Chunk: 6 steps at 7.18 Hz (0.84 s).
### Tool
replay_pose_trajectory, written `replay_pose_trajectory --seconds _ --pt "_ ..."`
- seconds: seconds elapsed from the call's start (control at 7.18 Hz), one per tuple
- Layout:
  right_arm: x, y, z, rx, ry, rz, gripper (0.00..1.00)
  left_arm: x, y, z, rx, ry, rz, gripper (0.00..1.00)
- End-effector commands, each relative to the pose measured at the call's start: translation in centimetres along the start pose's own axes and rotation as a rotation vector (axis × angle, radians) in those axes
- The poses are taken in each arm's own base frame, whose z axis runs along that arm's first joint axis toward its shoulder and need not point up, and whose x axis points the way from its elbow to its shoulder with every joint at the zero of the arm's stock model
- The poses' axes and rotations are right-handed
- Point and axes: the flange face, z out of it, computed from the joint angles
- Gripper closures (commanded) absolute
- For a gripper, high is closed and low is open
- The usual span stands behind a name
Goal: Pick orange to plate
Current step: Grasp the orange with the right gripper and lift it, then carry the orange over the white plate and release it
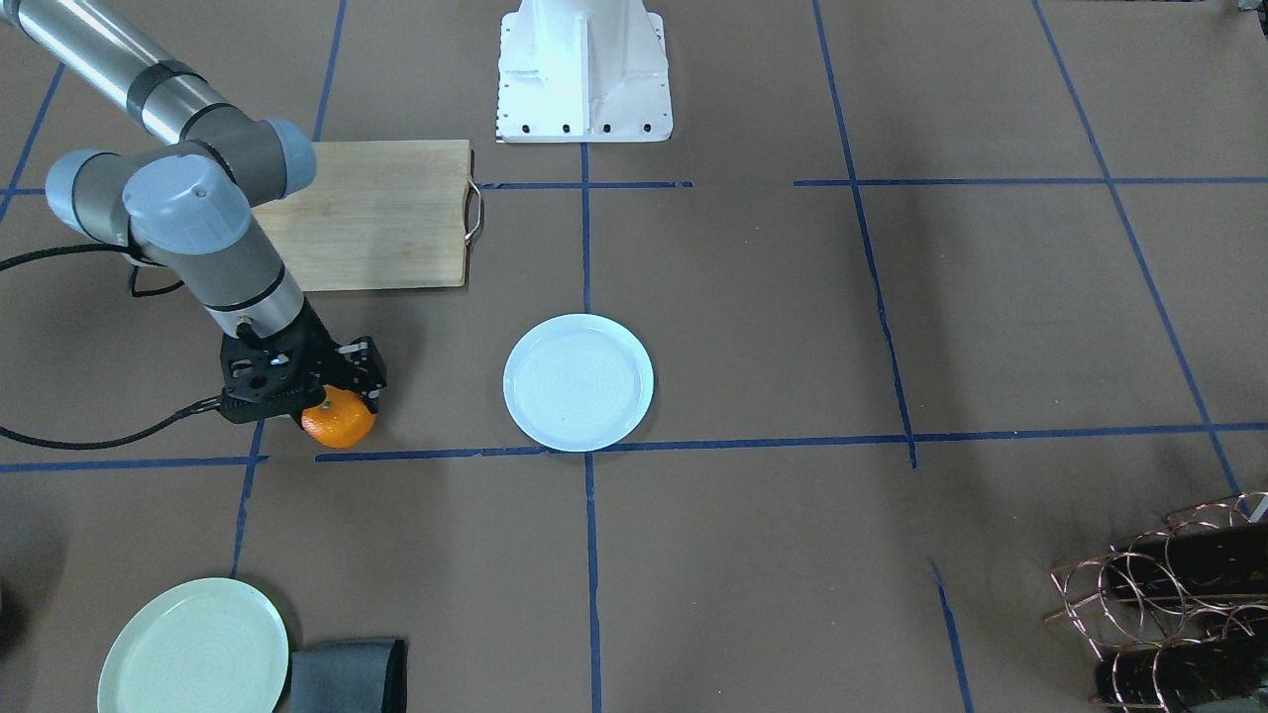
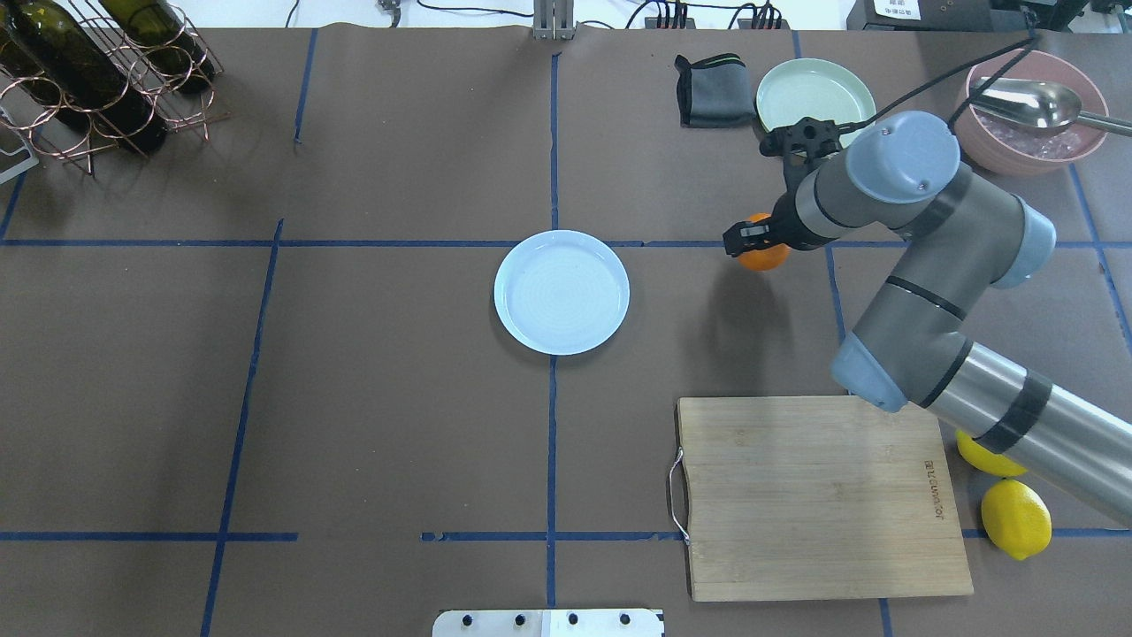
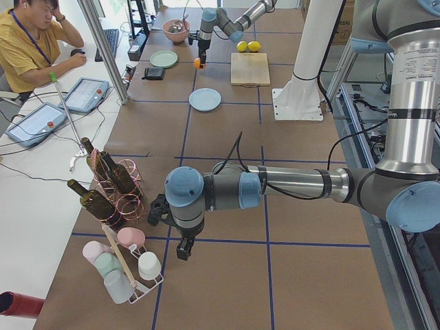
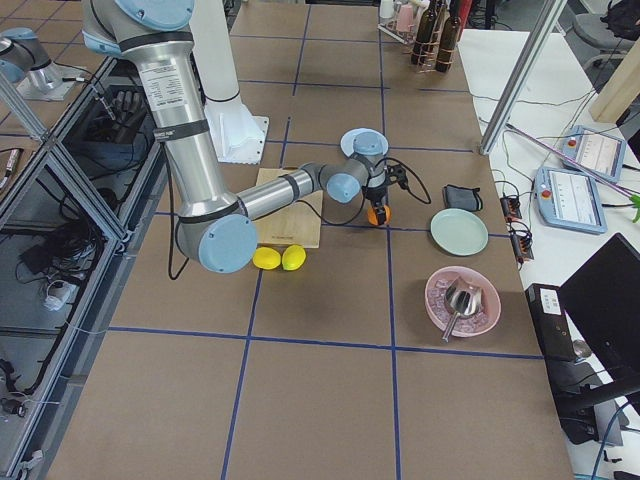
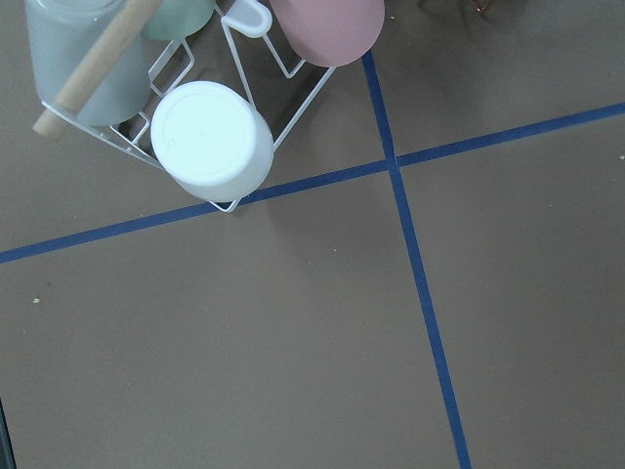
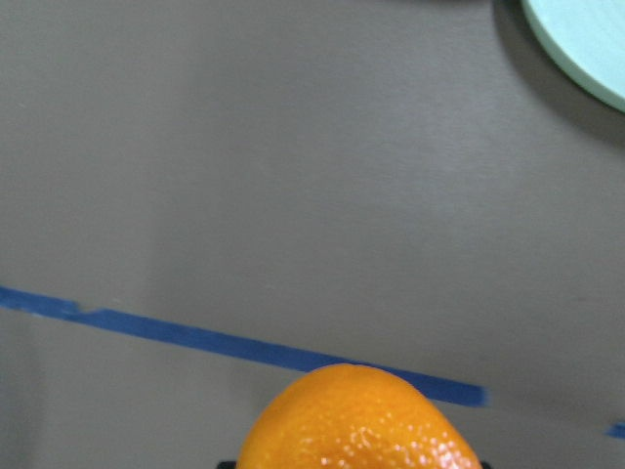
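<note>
Plate [image 2: 562,292] sits at the middle of the table [image 2: 354,398]. Farther out, toward the far right corner, the right gripper [image 2: 757,242] clasps the orange [image 2: 768,258], well apart from the plate. Whether the left gripper [image 3: 181,250] is wide or narrow cannot be told.

On my overhead feed the right arm [image 2: 929,292] comes in from the lower right; its right gripper [image 2: 752,239] sits on the orange [image 2: 768,259], hiding the fruit's upper left; the orange lies across a blue tape line [image 2: 398,243], well to the right of the pale blue plate [image 2: 562,292]; beyond the gripper I see a mint-green plate [image 2: 809,88] with a dark folded cloth [image 2: 710,90] just beside it; a pink bowl [image 2: 999,150] holds a metal spoon [image 2: 1030,104]; nearer me lie a wooden cutting board [image 2: 818,495] and two lemons [image 2: 1017,518]; a copper wine-bottle rack [image 2: 106,97] fills the far left corner.
</note>
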Motion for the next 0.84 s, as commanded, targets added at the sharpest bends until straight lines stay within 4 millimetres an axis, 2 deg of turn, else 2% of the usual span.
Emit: replay_pose_trajectory --seconds 0.0,0.28,0.42,0.56,0.7 --pt "-11.3 -0.9 -0.5 0.028 0.007 0.095 0.8 0.1 0.0 0.0 -0.001 0.0 0.001 0.0" --pt "-19.8 -0.4 2.0 0.073 0.039 0.131 0.76 0.0 0.0 0.0 -0.001 0.001 -0.001 0.0" --pt "-23.0 0.1 3.5 0.083 0.061 0.137 0.76 0.1 0.0 0.0 -0.001 0.0 0.001 0.0" --pt "-24.4 1.8 5.1 0.084 0.083 0.135 0.76 0.1 -0.1 -0.1 0.003 0.0 0.003 0.0" --pt "-24.4 3.0 6.3 0.082 0.105 0.122 0.75 0.1 -0.1 0.0 0.001 0.001 0.003 0.0"
